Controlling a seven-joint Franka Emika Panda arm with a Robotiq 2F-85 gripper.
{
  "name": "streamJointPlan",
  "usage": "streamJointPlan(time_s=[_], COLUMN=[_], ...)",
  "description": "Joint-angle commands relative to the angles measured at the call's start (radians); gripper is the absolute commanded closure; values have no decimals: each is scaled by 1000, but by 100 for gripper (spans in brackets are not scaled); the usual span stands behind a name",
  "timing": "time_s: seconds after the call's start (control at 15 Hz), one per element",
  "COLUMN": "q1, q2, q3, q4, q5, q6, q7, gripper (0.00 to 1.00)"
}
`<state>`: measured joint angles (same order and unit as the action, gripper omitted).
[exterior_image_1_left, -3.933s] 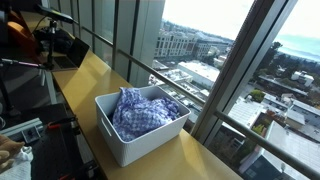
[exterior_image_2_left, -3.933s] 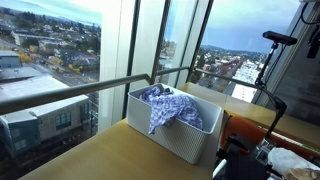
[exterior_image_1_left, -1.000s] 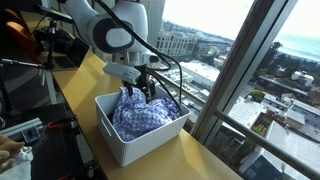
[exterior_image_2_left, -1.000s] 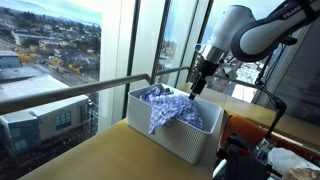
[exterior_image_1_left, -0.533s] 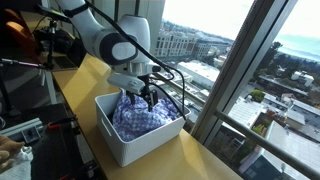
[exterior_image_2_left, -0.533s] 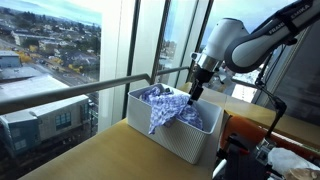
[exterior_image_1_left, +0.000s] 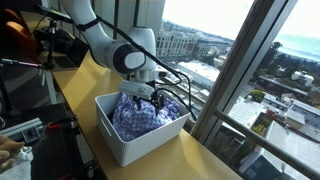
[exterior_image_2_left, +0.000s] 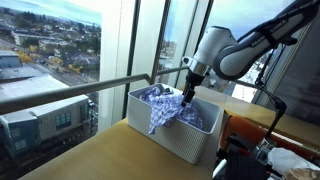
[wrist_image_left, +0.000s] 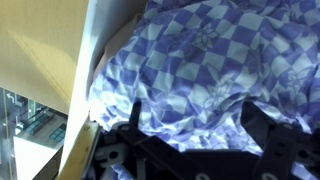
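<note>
Two fingers of the gripper (wrist_image_left: 190, 112) stand spread apart with nothing between them, right over the folds of a checked cloth (wrist_image_left: 200, 50); whether the tips touch it cannot be told. The blue and white cloth lies crumpled in a white bin (exterior_image_1_left: 122, 146) and fills most of it, with a flap hanging over the rim. It looks light, soft and limp, likely to sag and trail when lifted. A bunched ridge near the top of the heap seems the best place to pinch. The bin sits on a wooden counter (exterior_image_1_left: 85, 72) beside tall windows (exterior_image_1_left: 230, 60).
</note>
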<state>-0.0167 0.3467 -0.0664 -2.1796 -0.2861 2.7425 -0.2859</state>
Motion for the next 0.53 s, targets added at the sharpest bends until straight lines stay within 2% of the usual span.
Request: streamJointPlan(time_s=[0.0, 0.47], q1=[2, -23], q2=[109, 310], q3=[-3, 23], q4=[97, 259], q5=[-21, 31], q6=[18, -21], q7=[17, 17], gripper=[0, 0])
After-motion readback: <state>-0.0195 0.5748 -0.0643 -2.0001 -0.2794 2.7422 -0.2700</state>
